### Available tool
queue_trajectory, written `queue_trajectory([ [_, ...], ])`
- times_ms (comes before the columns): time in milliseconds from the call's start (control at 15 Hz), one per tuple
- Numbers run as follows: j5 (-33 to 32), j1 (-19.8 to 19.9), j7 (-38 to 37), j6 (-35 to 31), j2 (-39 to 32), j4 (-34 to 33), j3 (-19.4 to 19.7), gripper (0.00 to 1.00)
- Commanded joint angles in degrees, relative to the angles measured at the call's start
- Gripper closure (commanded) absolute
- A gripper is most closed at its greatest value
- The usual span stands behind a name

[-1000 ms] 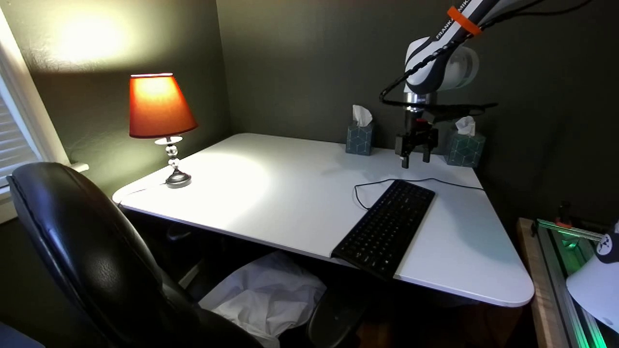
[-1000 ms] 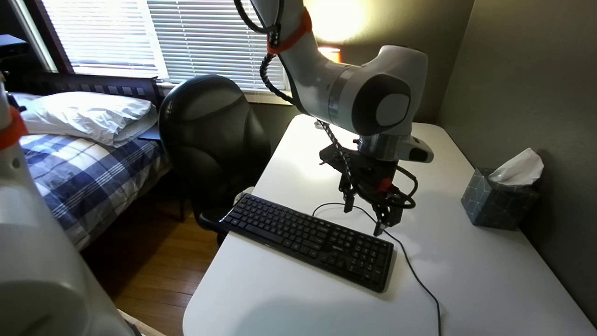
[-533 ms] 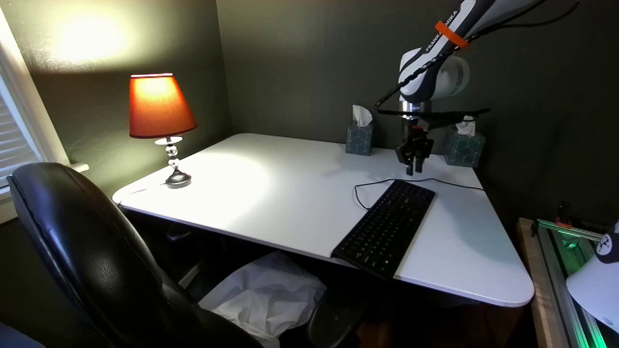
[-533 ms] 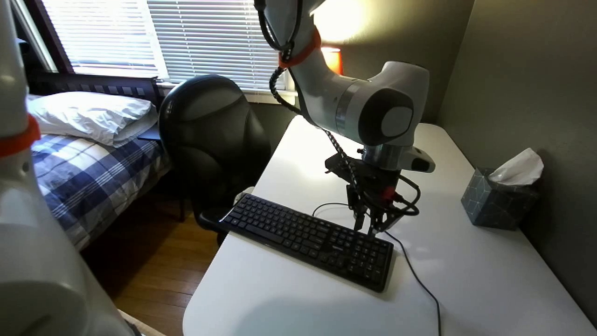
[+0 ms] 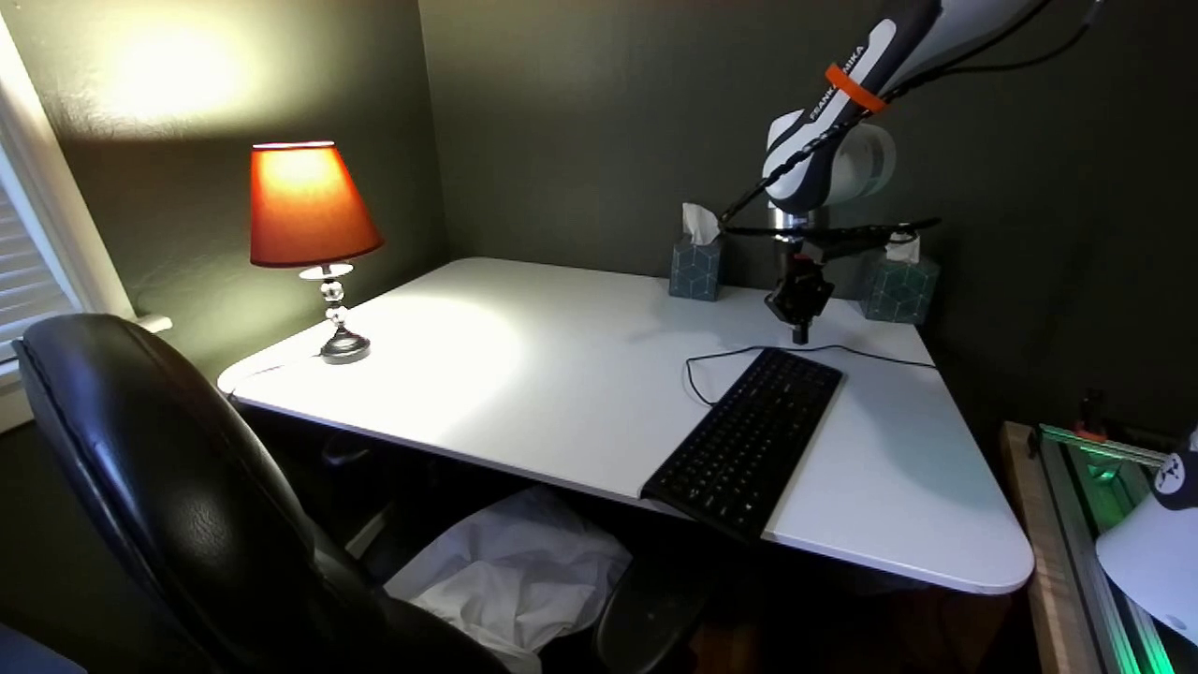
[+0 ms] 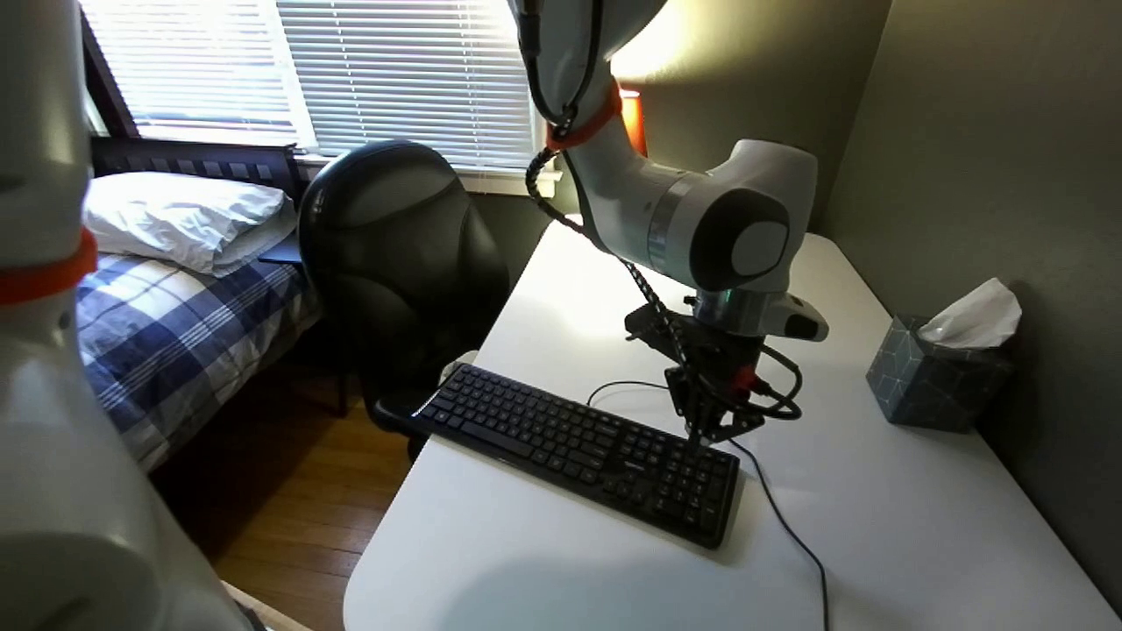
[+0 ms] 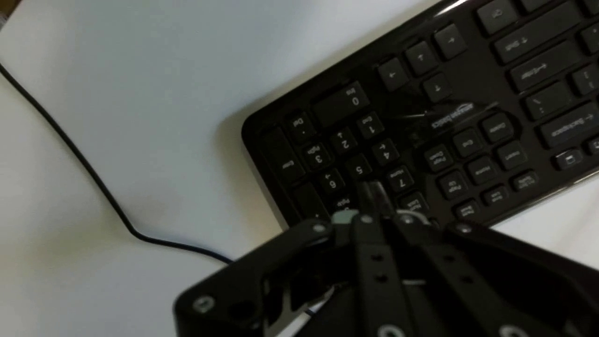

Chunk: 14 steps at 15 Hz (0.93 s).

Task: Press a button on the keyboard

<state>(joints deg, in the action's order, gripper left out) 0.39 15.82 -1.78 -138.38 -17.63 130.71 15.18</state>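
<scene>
The long black keyboard (image 5: 749, 435) lies on the white desk (image 5: 562, 374), one end at the desk's edge by the chair. Over its number pad end hangs my gripper (image 6: 695, 438), pointing down, its fingers together with nothing between them. In the wrist view the fingertips (image 7: 376, 194) overlap the number keys, with the 5 key (image 7: 358, 167) just ahead and the 7 key (image 7: 400, 178) beside them. They cover the spot between the 7 and 9 keys. A small height seems to separate the tips from the keys, but contact cannot be told for certain.
A thin black cable (image 6: 780, 508) curves across the desk behind the keyboard. Two tissue boxes (image 5: 694, 271) stand by the wall, one near the arm. A lit red lamp (image 5: 314, 211) stands at the desk's far side. A black chair (image 6: 399, 280) is at the edge.
My gripper has gone from open to shut. The arm has come down, bringing the fingertips from beyond the keyboard's edge to over the number pad. The keyboard has not moved.
</scene>
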Motion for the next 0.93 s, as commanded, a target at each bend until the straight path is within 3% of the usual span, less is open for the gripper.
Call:
queue_trajectory([
  [0, 0.0, 0.7, 0.1, 1.5, -2.5, -2.0, 0.5, 1.00],
  [867, 0.3, 1.5, 0.4, 4.1, -6.3, -4.8, 0.4, 1.00],
])
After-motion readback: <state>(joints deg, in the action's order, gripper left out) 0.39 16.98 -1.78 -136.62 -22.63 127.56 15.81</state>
